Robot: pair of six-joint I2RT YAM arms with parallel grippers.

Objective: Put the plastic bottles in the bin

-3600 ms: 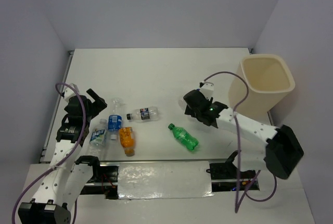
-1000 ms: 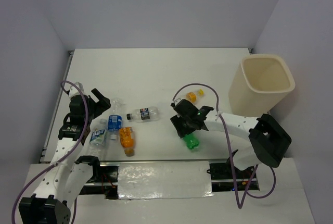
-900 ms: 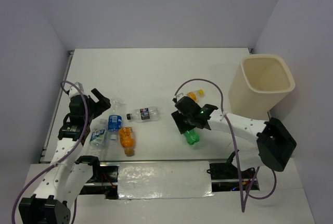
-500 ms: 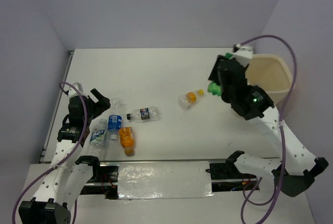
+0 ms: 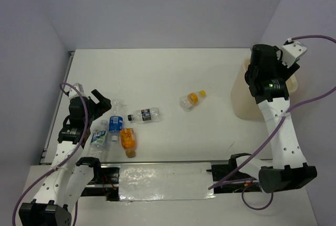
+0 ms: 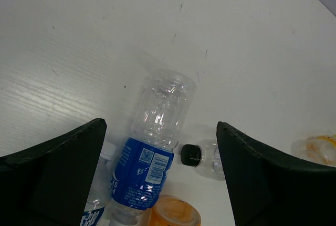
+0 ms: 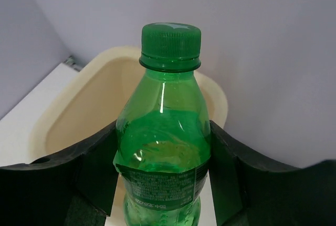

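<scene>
One green bottle [image 7: 163,105] stands clamped in our right gripper [image 7: 160,152] over the bin [image 7: 84,105] by the tabletop's far right corner, so next we release it.

A green bottle [image 7: 164,105] stands upright in the middle of the frame, its green cap [image 7: 170,39] on top. The right gripper [image 7: 163,155] clasps it, with the black fingers [image 7: 94,168] pressed against the body on both sides, just above the label. Behind it opens the cream bin [image 7: 216,93], rim rounded and inside bare. The bottle seems to hang over the bin's mouth, though the angle leaves this uncertain. A strip of white table [image 7: 21,115] shows at left, with a pale lilac wall [image 7: 262,26] behind.
</scene>
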